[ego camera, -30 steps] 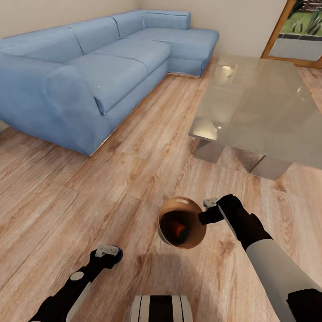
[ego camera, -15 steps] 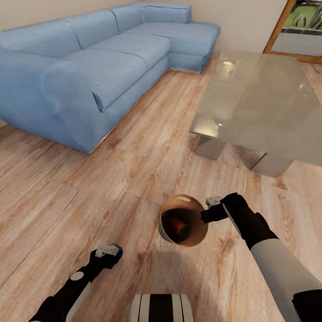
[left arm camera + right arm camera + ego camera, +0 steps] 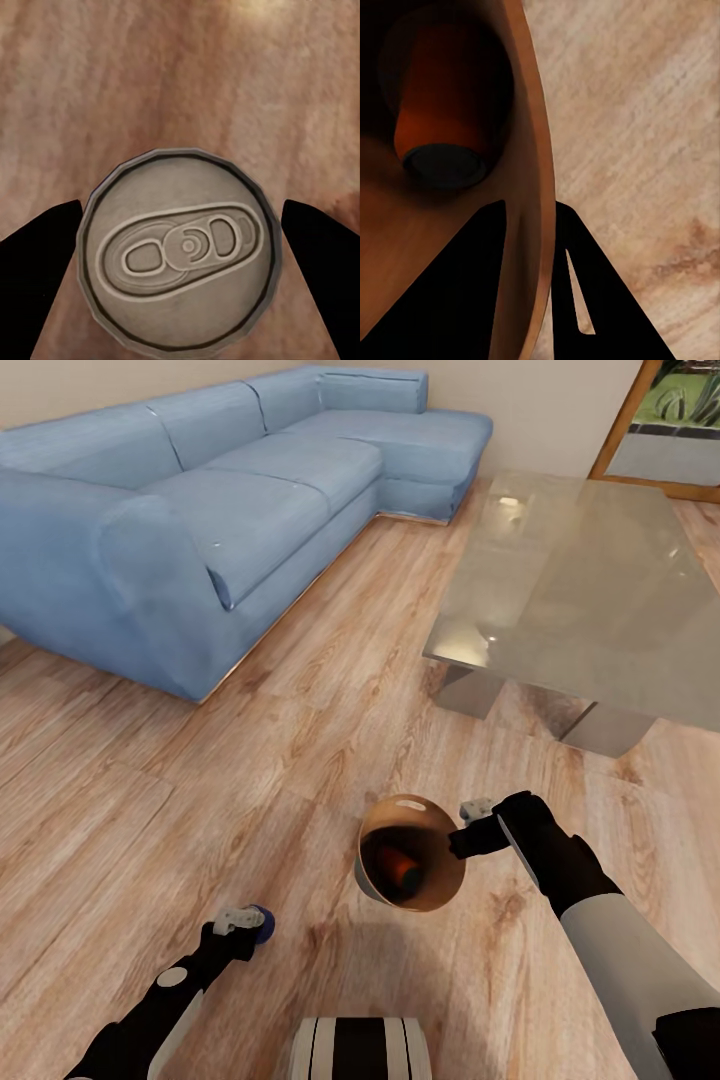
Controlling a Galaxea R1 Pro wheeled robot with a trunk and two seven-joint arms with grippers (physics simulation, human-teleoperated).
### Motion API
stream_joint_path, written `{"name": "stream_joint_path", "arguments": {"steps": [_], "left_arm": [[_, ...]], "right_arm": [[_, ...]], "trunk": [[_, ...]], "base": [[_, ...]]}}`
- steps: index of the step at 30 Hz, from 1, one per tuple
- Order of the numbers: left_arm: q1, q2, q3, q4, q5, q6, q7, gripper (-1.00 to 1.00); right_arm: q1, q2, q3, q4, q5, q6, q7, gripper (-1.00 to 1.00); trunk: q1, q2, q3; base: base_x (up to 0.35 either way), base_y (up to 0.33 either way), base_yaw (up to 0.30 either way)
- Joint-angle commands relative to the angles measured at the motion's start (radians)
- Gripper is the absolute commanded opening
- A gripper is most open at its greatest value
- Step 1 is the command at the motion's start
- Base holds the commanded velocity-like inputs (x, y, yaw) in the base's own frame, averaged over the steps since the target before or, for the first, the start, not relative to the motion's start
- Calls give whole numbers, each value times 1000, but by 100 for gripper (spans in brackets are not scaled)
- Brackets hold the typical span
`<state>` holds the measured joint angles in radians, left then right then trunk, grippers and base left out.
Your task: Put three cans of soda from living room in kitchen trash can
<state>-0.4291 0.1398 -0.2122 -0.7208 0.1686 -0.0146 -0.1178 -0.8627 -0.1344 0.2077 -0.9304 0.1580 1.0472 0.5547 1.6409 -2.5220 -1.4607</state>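
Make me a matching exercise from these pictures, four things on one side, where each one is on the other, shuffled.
Things:
1. orange soda can
2. silver-topped soda can
3. copper-lined round bin
4. blue corner sofa

Places:
A. between the left pincer's fingers
B. rim pinched by the right pincer
C. inside the bin
D. by the wall, beyond the wood floor

Pairs: 1-C, 2-A, 3-B, 4-D

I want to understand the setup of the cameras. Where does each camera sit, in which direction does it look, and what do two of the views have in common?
Head view: from the head, forward and down over wood floor, sofa, glass table; both arms, left pincer, right pincer.
Left wrist view: along the fingers, onto a can top.
Right wrist view: along the fingers astride the bin's wall; orange can inside.
Shared: head and right wrist views show bin and orange can.
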Motion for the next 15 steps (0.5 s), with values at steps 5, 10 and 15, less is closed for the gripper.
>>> {"name": "stream_joint_path", "arguments": {"steps": [5, 10, 15], "left_arm": [[0, 0, -1, 3, -3, 1, 0, -100], [0, 0, -1, 5, -3, 11, 0, -100], [0, 0, 0, 30, -2, 13, 0, -100]], "right_arm": [[1, 41, -4, 22, 15, 0, -52, -100], [1, 41, -4, 22, 15, 0, -52, -100], [1, 41, -4, 22, 15, 0, -52, -100]], "trunk": [[1, 0, 0], [0, 1, 7], [-2, 2, 27]], "base": [[0, 0, 0], [0, 0, 0], [0, 0, 0]]}}
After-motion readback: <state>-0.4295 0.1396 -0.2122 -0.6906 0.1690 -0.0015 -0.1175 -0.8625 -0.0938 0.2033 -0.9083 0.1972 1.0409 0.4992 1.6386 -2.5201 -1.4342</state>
